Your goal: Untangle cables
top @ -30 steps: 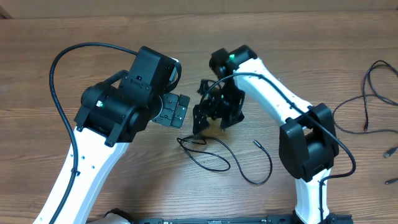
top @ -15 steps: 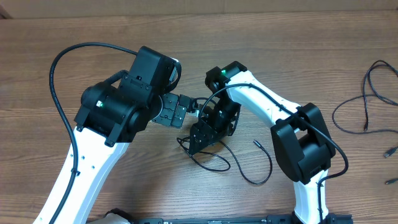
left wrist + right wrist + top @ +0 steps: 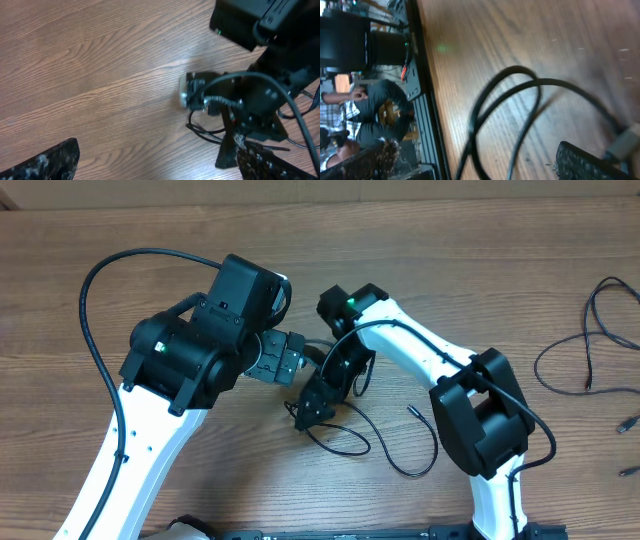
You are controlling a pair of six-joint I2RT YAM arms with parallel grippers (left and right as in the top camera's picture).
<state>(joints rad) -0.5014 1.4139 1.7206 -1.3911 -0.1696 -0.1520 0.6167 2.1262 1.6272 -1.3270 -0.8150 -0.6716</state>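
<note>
Brown wood-grain surface (image 3: pixel 480 260), on which one thin black looped cord (image 3: pixel 537 85) is laid at centre, its small plug end (image 3: pixel 411 410) turned to the right; further thin black cords (image 3: pixel 586 332) are seen well apart at the far right edge. Right pincer (image 3: pixel 312 408) is set low over the loop, fingers spread, nothing gripped. Left pincer (image 3: pixel 280 361) is held near it, likewise released

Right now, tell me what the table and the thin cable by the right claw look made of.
Table: probably wood or wood-look laminate, matte brown, going by the grain lines. Cable: black, smooth, faintly shiny jacket that bends in loose loops, so likely rubber or soft plastic.
</note>
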